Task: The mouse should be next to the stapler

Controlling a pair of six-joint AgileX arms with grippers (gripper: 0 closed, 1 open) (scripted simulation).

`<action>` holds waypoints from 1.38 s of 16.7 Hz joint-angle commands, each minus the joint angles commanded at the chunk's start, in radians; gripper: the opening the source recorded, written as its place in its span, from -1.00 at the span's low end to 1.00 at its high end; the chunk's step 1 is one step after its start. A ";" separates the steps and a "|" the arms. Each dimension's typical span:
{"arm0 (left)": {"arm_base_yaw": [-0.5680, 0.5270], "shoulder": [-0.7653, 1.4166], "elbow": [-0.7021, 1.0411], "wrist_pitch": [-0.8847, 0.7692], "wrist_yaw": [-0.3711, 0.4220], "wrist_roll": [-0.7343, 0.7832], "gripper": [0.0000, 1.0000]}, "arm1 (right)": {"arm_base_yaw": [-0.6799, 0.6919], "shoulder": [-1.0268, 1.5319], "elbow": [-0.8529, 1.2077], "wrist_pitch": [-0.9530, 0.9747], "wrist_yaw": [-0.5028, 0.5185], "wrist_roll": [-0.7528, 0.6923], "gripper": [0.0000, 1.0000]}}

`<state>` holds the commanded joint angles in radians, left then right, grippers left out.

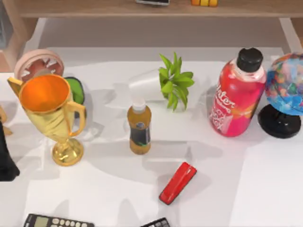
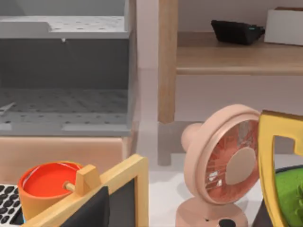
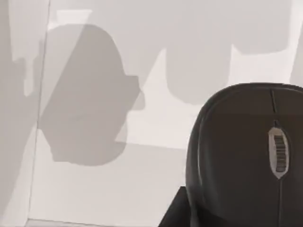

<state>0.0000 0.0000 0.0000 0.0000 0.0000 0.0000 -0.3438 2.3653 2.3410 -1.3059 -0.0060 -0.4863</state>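
Observation:
The red stapler (image 1: pixel 178 182) lies at an angle on the white table, front of centre, with bare table around it. The mouse (image 3: pixel 246 156), dark grey with a scroll wheel, shows close up in the right wrist view, held in my right gripper above the white surface with a dark gripper finger at its near edge. From these frames I cannot tell where the mouse is relative to the stapler. The left wrist view looks from the table's left side towards the pink fan (image 2: pixel 227 170) and the gold trophy (image 2: pixel 279 165).
A gold trophy (image 1: pixel 52 113), pink fan (image 1: pixel 39 64), small yellow bottle (image 1: pixel 139 127), potted plant (image 1: pixel 174 81), big pink bottle (image 1: pixel 236 94) and globe (image 1: pixel 286 92) stand across the back. Calculators (image 1: pixel 57 221) lie at the front edge. A framed blackboard (image 1: pixel 6 158) stands far left.

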 joint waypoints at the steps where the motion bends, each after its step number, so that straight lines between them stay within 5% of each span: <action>1: 0.000 0.000 0.000 0.000 0.000 0.000 1.00 | 0.020 -0.052 -0.023 0.002 0.006 0.034 -1.00; 14: 0.000 0.000 0.000 0.000 0.000 0.000 1.00 | 0.616 -0.671 -0.498 0.145 0.011 0.614 -1.00; 23: 0.000 0.000 0.000 0.000 0.000 0.000 1.00 | 0.945 -0.765 -0.961 0.338 0.017 0.960 -1.00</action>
<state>0.0000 0.0000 0.0000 0.0000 0.0000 0.0000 0.6014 1.6001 1.3805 -0.9679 0.0106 0.4741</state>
